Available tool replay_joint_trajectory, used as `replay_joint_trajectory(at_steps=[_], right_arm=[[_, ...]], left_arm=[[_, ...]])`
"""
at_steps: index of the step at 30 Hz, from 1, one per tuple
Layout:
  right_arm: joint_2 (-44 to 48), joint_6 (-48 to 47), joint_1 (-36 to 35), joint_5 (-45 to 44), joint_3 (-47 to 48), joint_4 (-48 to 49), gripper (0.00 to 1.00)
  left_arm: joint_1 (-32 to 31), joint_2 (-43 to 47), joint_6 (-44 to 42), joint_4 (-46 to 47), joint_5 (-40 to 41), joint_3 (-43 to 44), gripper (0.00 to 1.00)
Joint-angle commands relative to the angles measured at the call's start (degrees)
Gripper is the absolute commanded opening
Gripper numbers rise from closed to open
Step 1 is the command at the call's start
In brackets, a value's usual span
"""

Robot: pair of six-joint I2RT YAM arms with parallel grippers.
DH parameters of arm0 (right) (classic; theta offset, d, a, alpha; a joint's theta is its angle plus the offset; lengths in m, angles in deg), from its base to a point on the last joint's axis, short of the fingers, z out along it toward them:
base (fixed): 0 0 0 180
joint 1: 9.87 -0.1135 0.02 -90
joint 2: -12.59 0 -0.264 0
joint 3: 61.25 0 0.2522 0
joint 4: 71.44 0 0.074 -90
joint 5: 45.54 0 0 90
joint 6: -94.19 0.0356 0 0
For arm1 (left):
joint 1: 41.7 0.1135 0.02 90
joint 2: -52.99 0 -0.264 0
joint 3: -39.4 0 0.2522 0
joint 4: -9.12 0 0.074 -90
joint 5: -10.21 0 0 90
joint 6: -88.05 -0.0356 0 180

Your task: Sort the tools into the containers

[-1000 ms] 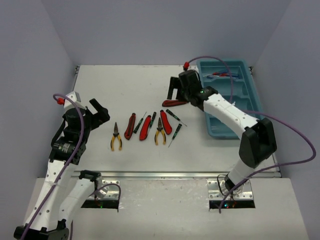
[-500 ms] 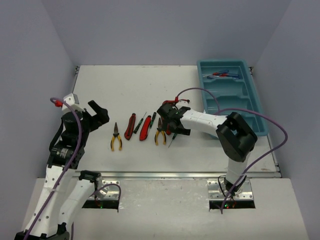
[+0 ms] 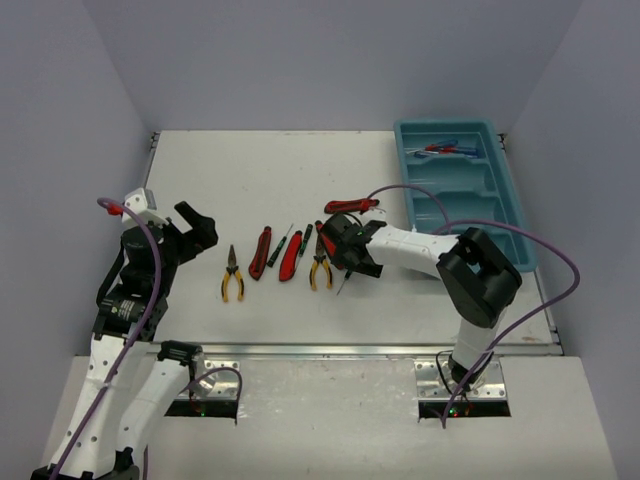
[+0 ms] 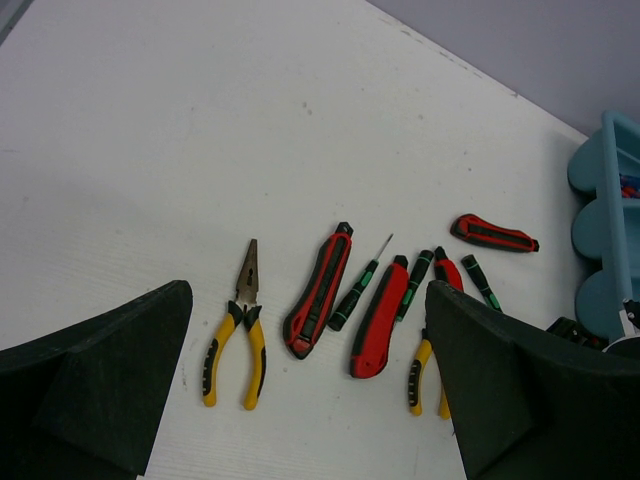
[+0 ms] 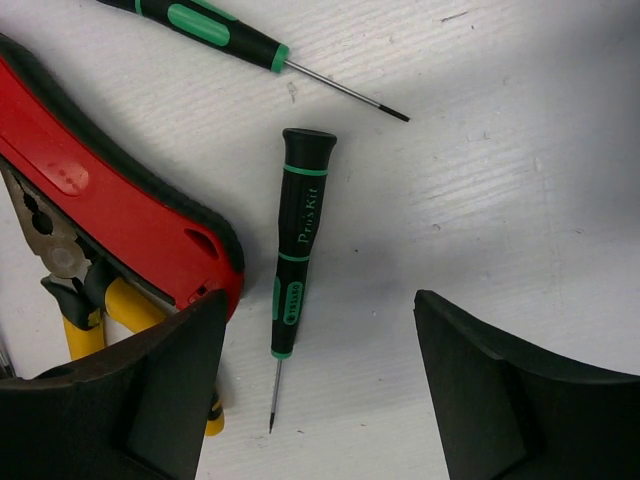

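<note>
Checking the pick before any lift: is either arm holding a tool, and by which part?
Nothing is held. The right gripper has open jaws either side of a black-green screwdriver lying on the table, untouched; the left gripper is open and empty.

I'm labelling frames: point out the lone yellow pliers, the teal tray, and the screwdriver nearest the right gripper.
lone yellow pliers (image 4: 243, 315): left wrist view, pivot.
teal tray (image 3: 445, 125): top view, far rim.
screwdriver (image 5: 297, 235): right wrist view, handle middle.

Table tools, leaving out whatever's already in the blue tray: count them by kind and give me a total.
Yellow-handled pliers: 2
Red utility knives: 4
Black-green screwdrivers: 4
Total: 10
</note>
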State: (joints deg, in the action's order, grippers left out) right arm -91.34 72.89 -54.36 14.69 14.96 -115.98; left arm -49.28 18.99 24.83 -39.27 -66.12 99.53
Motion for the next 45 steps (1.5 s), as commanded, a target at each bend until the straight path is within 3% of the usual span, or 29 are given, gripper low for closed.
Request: replay_joint_trajectory(at_steps=[1, 9, 23, 28, 31, 33, 38, 45], right_arm=[[4.3, 2.2, 0.2, -3.3, -2.5, 2.7, 0.73], [7.5, -0.5, 3.4, -1.4, -4.8, 6.2, 0.68], [-3.9, -1.6, 5.6, 4.3, 1.3, 8.0, 0.55], [-4.9, 1.5, 5.3, 4.8, 0.9, 7.5, 0.31], [-3.7, 4.5, 3.8, 4.0, -1.5, 7.1, 0.25], [-3.4, 6.3, 3.5, 4.0, -2.2, 6.5, 0.15], [-1.0, 8.0, 3.5, 4.6, -3.4, 4.8, 0.07], [14.5, 1.9, 4.7, 5.2, -4.8, 7.1, 0.00]], left_arm=[[-0.6, 0.4, -0.9, 2.6, -0.5, -0.2, 1.00], [-0.6, 0.2, -0.9, 2.7, -0.7, -0.3, 1.00], [-0.7, -0.3, -1.0, 2.8, -1.2, -0.2, 1.00], [-0.7, -0.1, -1.0, 2.8, -1.2, -0.2, 1.00], [-0.7, 0.1, -1.0, 2.8, -1.1, -0.2, 1.00], [-0.7, 0.3, -1.0, 2.8, -1.0, -0.2, 1.00], [-0.8, 0.6, -1.0, 2.7, -1.0, -0.2, 1.00], [-0.8, 0.6, -0.9, 2.7, -0.9, -0.2, 1.00]])
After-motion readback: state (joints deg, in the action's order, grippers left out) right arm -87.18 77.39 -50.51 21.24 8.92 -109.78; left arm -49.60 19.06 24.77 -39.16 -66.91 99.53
